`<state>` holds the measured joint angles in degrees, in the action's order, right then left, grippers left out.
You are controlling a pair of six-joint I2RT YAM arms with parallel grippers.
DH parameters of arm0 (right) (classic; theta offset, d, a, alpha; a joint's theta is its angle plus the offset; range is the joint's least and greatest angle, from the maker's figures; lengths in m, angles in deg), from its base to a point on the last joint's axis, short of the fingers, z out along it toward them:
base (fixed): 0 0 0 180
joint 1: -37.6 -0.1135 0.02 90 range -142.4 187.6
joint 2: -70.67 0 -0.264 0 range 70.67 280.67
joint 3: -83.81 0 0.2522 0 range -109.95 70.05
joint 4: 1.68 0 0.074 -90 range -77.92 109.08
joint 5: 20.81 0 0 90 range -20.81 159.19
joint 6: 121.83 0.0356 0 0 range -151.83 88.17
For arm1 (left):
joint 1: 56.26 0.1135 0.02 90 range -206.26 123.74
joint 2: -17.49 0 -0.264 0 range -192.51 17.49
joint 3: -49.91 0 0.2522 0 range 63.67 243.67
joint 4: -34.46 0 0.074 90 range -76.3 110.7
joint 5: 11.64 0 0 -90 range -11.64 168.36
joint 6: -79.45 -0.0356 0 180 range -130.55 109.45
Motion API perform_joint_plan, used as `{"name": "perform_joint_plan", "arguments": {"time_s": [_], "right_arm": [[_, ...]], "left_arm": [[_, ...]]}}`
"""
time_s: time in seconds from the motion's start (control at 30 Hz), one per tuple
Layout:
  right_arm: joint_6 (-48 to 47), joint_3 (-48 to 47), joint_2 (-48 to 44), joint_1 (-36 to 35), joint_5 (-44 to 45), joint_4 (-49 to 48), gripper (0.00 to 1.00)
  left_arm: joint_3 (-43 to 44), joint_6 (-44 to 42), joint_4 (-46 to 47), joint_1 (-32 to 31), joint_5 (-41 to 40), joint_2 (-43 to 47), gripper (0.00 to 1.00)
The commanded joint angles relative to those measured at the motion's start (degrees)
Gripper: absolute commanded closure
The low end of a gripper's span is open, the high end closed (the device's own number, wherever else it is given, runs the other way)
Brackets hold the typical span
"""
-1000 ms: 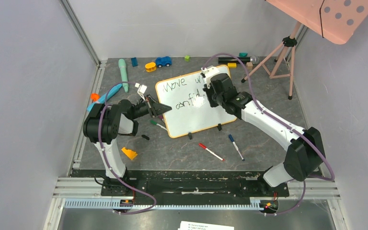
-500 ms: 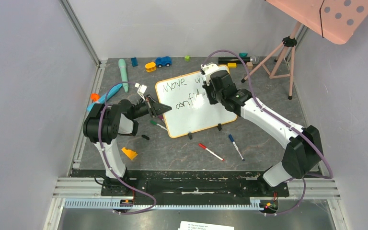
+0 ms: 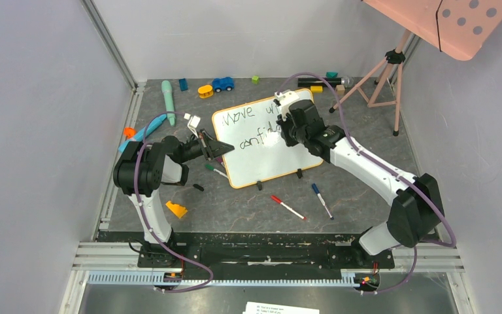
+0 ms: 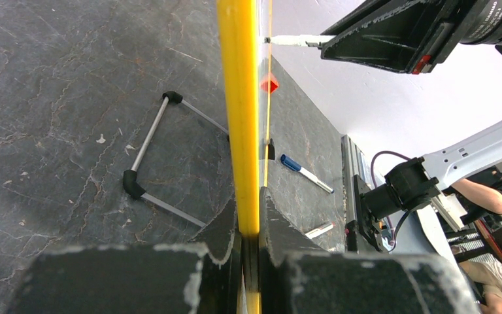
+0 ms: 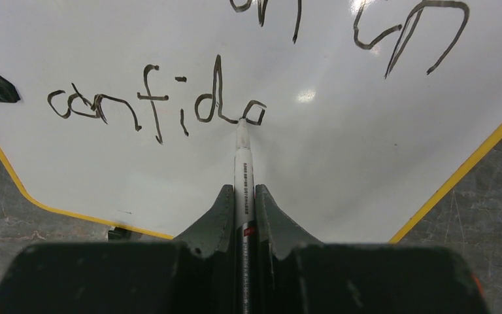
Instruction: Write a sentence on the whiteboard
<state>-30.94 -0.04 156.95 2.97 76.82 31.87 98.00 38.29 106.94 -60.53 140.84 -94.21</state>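
Note:
The whiteboard (image 3: 261, 157), orange-framed, stands tilted on the floor mat. The sentence reads "Move" (image 3: 238, 116) in the top row and "confid" plus a new letter in the second row (image 5: 157, 104). My left gripper (image 3: 225, 148) is shut on the board's left frame edge (image 4: 238, 98), with a finger on each side of it (image 4: 248, 216). My right gripper (image 3: 280, 134) is shut on a white marker (image 5: 242, 170). The marker's tip (image 5: 241, 123) touches the board at the last letter. My right arm hides the end of the top row from above.
A red marker (image 3: 288, 207) and a blue marker (image 3: 321, 200) lie in front of the board. A green marker (image 3: 216, 170) and a black cap (image 3: 198, 187) lie by its left corner. An orange wedge (image 3: 176, 209), toys at the back (image 3: 222, 84) and a pink tripod (image 3: 382, 75) surround it.
My right gripper shifted slightly over the second row with the marker on the board. The left gripper and the board have not moved.

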Motion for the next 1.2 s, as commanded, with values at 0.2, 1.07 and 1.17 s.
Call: {"name": "perform_joint_plan", "arguments": {"time_s": [0.2, 1.07, 1.17], "right_arm": [[0.76, 3.03, -2.02, 0.44, 1.71, -0.17, 1.00], [0.16, -3.48, -2.24, 1.05, 2.36, -0.40, 1.00], [-0.04, -3.83, -1.75, 1.22, 2.70, -0.38, 1.00]], "left_arm": [[0.10, -10.57, 2.97, 0.23, -2.54, -1.23, 0.98], [0.08, -10.50, 2.97, 0.20, -2.54, -1.23, 0.98], [0.18, -10.47, 2.97, 0.23, -2.53, -1.28, 0.98]]}}
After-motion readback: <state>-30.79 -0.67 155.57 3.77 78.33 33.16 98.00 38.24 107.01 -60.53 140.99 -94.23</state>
